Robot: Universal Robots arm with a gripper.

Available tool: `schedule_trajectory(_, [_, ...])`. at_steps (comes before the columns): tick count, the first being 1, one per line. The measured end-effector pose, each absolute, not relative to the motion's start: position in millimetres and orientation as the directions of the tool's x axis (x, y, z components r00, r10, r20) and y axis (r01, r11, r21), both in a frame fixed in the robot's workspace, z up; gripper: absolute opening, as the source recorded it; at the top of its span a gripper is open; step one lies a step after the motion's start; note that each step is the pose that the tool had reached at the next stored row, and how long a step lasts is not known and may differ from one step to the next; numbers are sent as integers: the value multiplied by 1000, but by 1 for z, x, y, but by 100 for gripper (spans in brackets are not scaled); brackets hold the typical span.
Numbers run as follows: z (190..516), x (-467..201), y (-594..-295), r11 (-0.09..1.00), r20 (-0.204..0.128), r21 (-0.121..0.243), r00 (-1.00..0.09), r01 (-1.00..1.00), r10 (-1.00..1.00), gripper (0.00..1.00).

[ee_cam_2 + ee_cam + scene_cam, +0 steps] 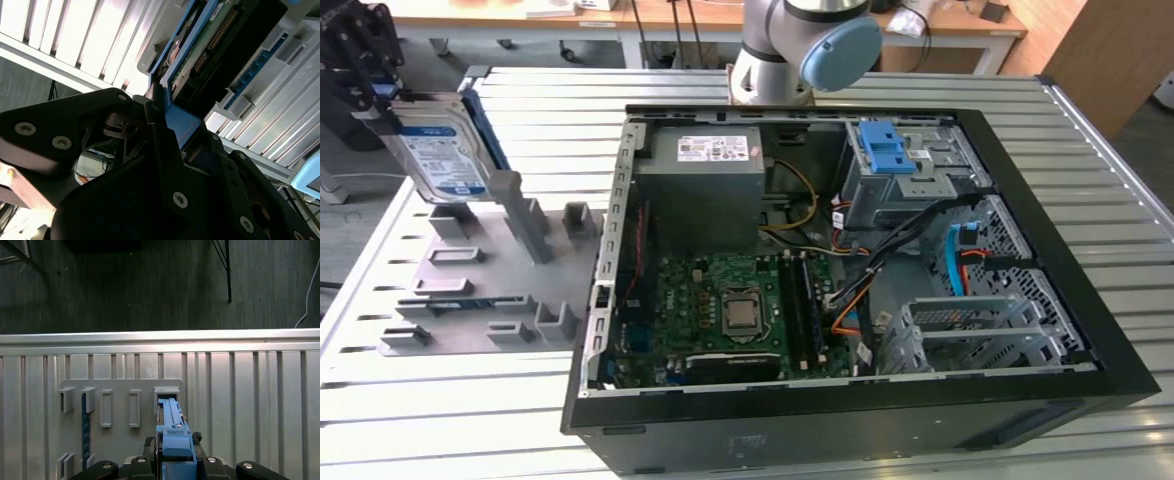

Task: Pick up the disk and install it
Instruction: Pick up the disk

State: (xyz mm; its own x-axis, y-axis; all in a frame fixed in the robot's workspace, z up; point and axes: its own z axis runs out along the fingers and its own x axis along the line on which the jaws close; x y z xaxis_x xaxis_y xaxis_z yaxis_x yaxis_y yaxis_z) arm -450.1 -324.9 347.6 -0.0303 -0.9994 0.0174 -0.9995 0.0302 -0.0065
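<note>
One disk (pixel 440 150), silver with a white-and-blue label and blue rails on its edges, stands upright in the upper left of the frame on the exterior view's left, clamped at its top end by the black pincer (pixel 387 100). Its lower end sits at a slot of the grey holding rack (pixel 480 290) lying on the slatted metal surface (pixel 427 420); whether it is clear of the slot cannot be told. In both wrist views the pincer (pixel 175 462) (pixel 165 130) is closed on a blue rail of the disk (pixel 172 430) (pixel 182 125), one dark finger (pixel 160 150) pressed to each side of it. The open black computer case (pixel 854 405) fills the centre and the exterior view's right, well apart from the disk. Inside it lie a grey power-supply box (pixel 700 180) at the upper centre, a green motherboard (pixel 734 300) below that, and a bright blue latch piece (pixel 887 150) on the metal drive cage at the upper right. The arm's grey and light-blue joint (pixel 807 40) rises behind the case at the top centre.
</note>
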Motion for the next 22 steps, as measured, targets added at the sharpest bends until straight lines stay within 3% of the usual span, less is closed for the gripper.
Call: schedule_trajectory(22, [374,-450,-324,30,17,-7,-30,-1000,-999,36])
